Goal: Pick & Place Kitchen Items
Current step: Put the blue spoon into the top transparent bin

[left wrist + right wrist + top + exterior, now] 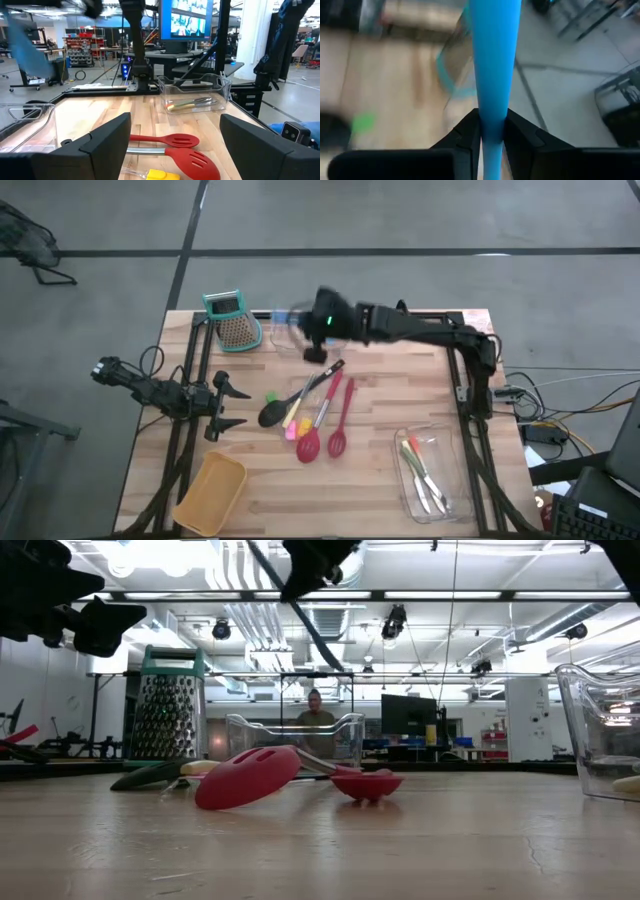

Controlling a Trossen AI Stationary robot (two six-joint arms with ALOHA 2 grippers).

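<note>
My right gripper [318,332] hangs over the far middle of the table, above a clear bin [285,330], and is shut on a blue utensil [494,55]. My left gripper [225,408] is open and empty at the table's left, and its fingers point at the pile of items. The pile lies flat on the table: a black ladle [275,413], two red spoons [310,445] [338,442], a green piece [271,396], and yellow and pink pieces [294,426]. The red spoons also show in the left wrist view [192,162]. My right gripper pinches the blue utensil's narrow part [492,127] between its two fingers [467,137]. The utensil runs on straight past the fingertips and widens away from them. It is lifted clear of the table, over the clear bin's rim [451,75].
A teal-topped metal grater [232,320] stands at the far left. A tan bin [212,492] sits at the near left. A second clear bin [428,472] at the near right holds yellow- and green-handled utensils. A person [316,720] stands beyond the table.
</note>
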